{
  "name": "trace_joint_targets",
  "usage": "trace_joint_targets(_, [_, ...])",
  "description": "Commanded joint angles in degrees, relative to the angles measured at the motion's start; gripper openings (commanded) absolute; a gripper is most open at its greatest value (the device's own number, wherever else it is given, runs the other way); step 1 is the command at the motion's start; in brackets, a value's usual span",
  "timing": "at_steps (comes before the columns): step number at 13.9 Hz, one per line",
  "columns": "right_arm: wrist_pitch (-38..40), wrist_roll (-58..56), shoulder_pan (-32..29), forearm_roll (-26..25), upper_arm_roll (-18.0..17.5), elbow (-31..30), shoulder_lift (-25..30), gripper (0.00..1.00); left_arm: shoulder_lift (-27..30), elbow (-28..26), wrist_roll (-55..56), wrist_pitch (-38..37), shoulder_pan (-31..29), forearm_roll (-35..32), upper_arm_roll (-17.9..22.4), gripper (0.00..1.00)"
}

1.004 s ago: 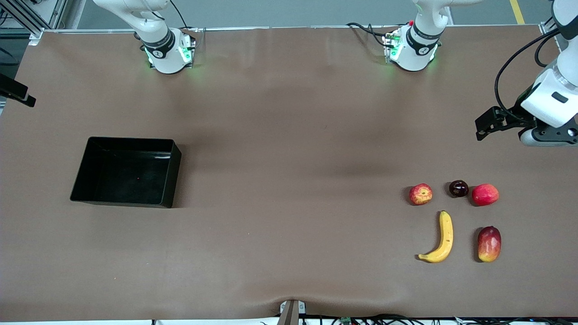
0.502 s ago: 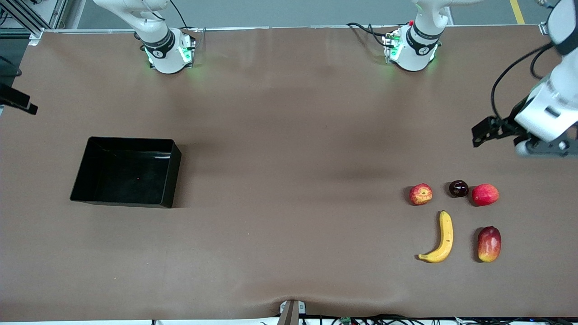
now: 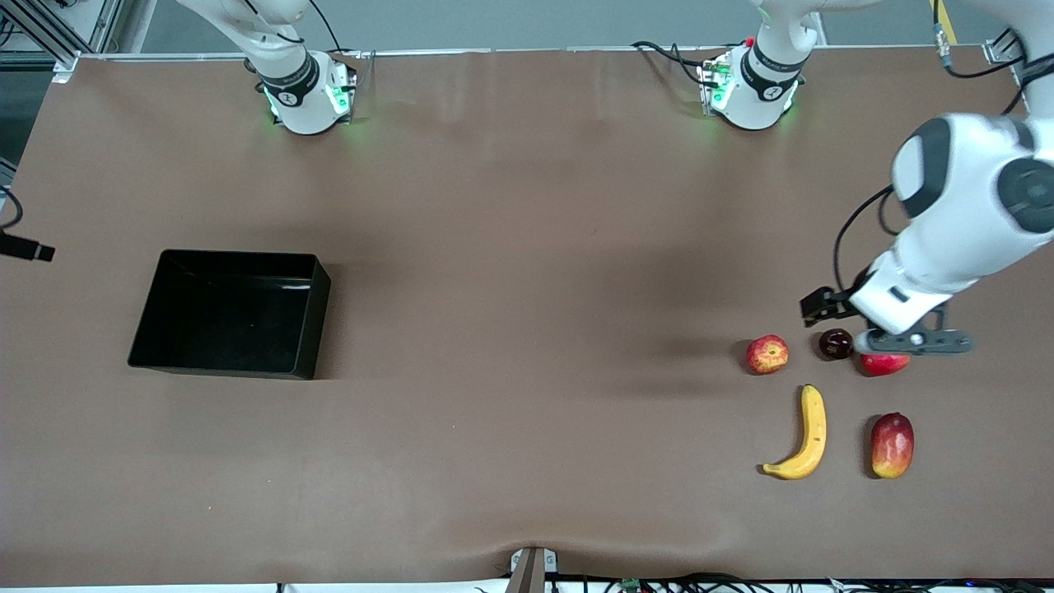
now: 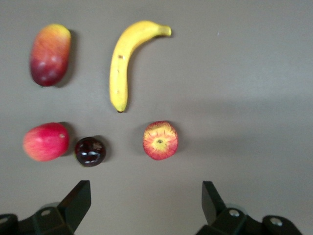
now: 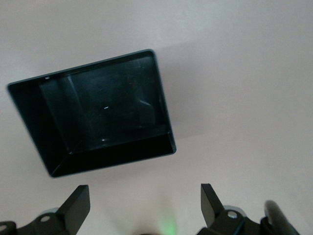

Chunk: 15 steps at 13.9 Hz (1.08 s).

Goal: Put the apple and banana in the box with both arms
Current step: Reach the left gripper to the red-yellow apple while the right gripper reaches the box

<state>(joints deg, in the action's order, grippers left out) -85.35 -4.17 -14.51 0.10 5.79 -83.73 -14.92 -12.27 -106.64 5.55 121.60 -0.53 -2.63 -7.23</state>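
Observation:
The apple (image 3: 767, 354) lies toward the left arm's end of the table, and it shows in the left wrist view (image 4: 160, 140). The banana (image 3: 805, 435) lies nearer the front camera than the apple, also in the left wrist view (image 4: 124, 59). The black box (image 3: 222, 321) sits empty toward the right arm's end. My left gripper (image 3: 906, 339) hangs open and empty over the dark fruit and the pinkish fruit; its jaws (image 4: 145, 205) are wide apart. My right gripper (image 5: 145, 205) is open and empty, high above the table beside the box (image 5: 107, 112).
A dark round fruit (image 3: 836, 343) and a pinkish-red round fruit (image 3: 885, 363) lie in a row beside the apple. A red-yellow mango-like fruit (image 3: 893, 445) lies beside the banana. A small black part of the right arm (image 3: 29, 249) shows at the view's edge.
My left arm has swung in from the table's end and now hangs over the fruit row. The black part of the right arm has shifted toward the front camera. The fruits and box have not moved.

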Motion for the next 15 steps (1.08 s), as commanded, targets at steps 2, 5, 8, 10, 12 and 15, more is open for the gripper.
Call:
trace_joint_targets(2, [-1.39,-0.57,-1.31,-0.01,-0.7,-2.13,-4.58,1.0,-4.76,-3.05,0.26,7.05,-0.26,0.25,-0.06,1.0])
trace_joint_targets(5, [-11.56,-2.67,-2.46,-0.01,-0.78,-8.36,-5.38,1.0,-10.65,-2.96,0.26,13.91,-0.35,0.16,-0.06,1.0])
trace_joint_targets(8, [-23.43,-8.47,-3.68,0.08,-0.78,-15.57,-7.04,1.0,-14.44,-2.96,0.43,17.79,-0.35,0.25,-0.06,1.0])
trace_joint_targets(10, [-25.39,-13.2,-4.21,0.43,-0.87,-16.47,-9.24,1.0,-16.2,-3.05,0.43,19.63,-0.43,0.25,-0.06,1.0])
trace_joint_targets(12, [-25.48,-15.34,-4.56,0.96,-0.87,-16.47,-10.56,1.0,-17.87,-2.96,0.43,21.04,-0.43,0.25,-0.06,1.0])
trace_joint_targets(15, [-25.75,-16.74,-4.56,1.05,-1.05,-16.55,-12.05,0.64,-19.11,-3.05,0.43,21.93,-0.52,0.25,-0.06,1.0])
